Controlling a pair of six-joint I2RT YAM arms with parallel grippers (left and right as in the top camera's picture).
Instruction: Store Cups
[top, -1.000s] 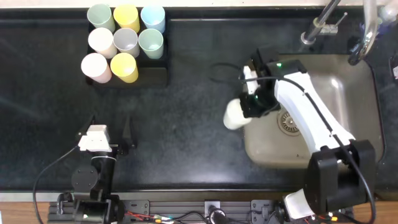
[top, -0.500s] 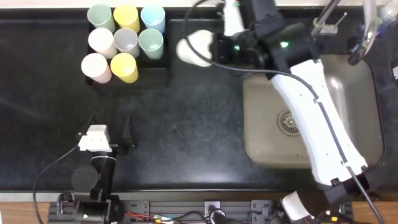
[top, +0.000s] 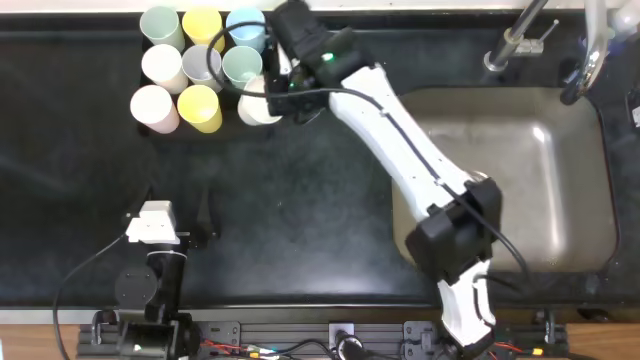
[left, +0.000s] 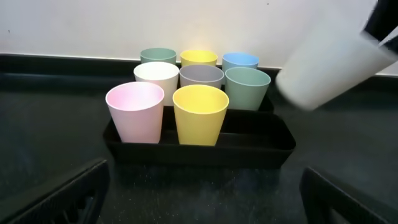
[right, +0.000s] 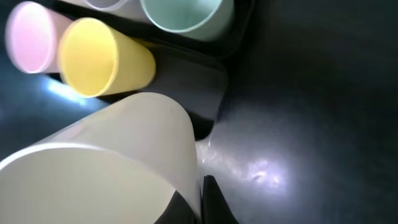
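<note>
My left gripper (top: 178, 196) rests low on the worktop (top: 90, 180) with its fingers wide apart and nothing between them, facing the black tray (top: 243, 130) from well apart. Eight cups stand upright in the tray. There are three in the back row, three in the middle row, and the pink cup (top: 152, 108) and a yellow cup (top: 199, 107) in the front. The front corner beside that yellow cup reads as the one free place. The white cup (top: 258, 104) hangs tilted over that corner, clear of the tray floor (the left wrist view shows it aloft, narrow end down toward the tray). The right gripper (top: 287, 84) is clamped on its wall near the mouth. I judge the task nearly done: this cup remains to be set upright, lowered and let go, and I see no other loose cup on the worktop or in the sink (top: 520, 150). Room is tight on two sides of the free place, with the yellow cup and the pale green cup (top: 241, 68) close by and the tray rim just below. The worktop on the sink side of the tray is open for the arm to back away.
</note>
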